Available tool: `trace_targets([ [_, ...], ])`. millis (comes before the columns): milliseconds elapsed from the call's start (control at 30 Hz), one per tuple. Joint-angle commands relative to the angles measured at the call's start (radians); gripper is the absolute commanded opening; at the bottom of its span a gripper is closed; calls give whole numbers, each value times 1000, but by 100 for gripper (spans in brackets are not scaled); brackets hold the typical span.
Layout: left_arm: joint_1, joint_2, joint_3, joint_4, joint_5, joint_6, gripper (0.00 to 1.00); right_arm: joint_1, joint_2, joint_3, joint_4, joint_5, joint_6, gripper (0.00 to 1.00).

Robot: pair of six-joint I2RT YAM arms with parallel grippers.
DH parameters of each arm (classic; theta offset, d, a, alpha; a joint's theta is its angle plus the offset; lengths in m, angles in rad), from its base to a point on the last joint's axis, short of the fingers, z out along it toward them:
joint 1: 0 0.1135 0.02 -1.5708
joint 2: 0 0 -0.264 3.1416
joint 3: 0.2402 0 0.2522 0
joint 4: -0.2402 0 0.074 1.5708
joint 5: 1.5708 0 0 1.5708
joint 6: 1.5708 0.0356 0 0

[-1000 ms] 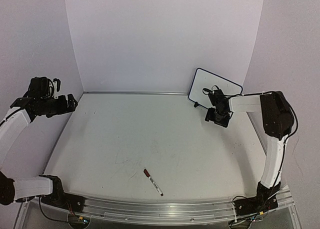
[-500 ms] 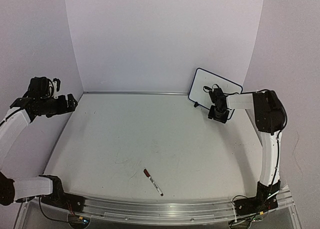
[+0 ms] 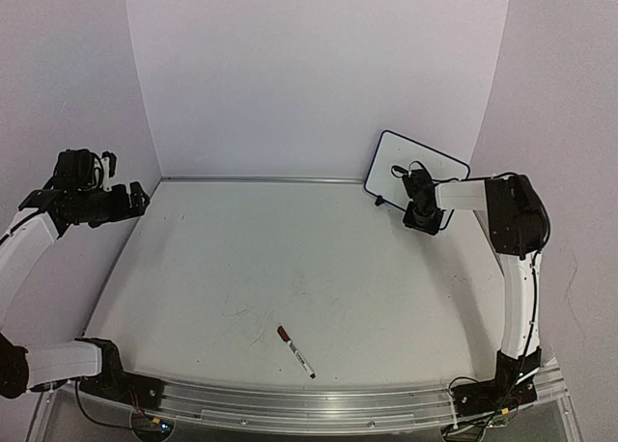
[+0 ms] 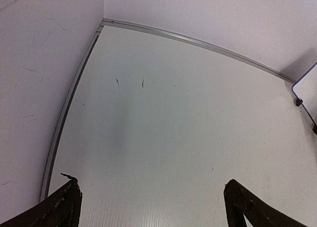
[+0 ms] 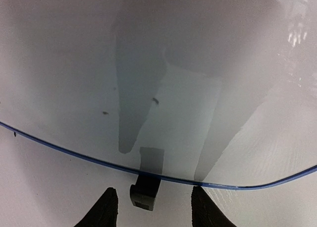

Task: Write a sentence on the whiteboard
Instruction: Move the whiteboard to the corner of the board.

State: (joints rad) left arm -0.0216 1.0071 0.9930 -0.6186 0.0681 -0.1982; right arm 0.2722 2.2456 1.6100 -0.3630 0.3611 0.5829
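Note:
The whiteboard [image 3: 417, 165] leans upright at the back right of the table, and its corner shows at the edge of the left wrist view [image 4: 308, 94]. In the right wrist view its white face [image 5: 163, 63] fills the frame, with a thin blue rim and one black foot [image 5: 145, 191]. The sentence is not in view; only two small dark specks mark the board. My right gripper [image 3: 423, 216] [image 5: 154, 208] sits low at the board's base, its jaws on either side of the foot, apart and not touching it. My left gripper [image 3: 133, 199] [image 4: 151, 199] hangs open and empty at the far left.
A red-capped marker [image 3: 296, 351] lies on the table near the front centre. The table [image 3: 290, 259] is walled by white panels at the back and both sides, with a metal rail [image 3: 319, 403] along the near edge.
My right gripper has moved back toward the whiteboard's foot and its jaws have narrowed. The left arm has not moved.

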Motion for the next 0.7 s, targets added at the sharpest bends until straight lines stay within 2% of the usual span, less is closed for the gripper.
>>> trace_targets([
  [0,-2,-24,-4,31,3,6,100,-12,35,28,-10,26,33,46],
  [167,-2,-25,-5,29,2,4,99,-16,46,36,-8,21,46,37],
  [500,-2,-17,-4,23,-9,2,99,-16,62,34,-8,27,43,9],
  [667,-1,-8,-2,22,-9,0,99,-16,50,19,-6,32,37,0],
])
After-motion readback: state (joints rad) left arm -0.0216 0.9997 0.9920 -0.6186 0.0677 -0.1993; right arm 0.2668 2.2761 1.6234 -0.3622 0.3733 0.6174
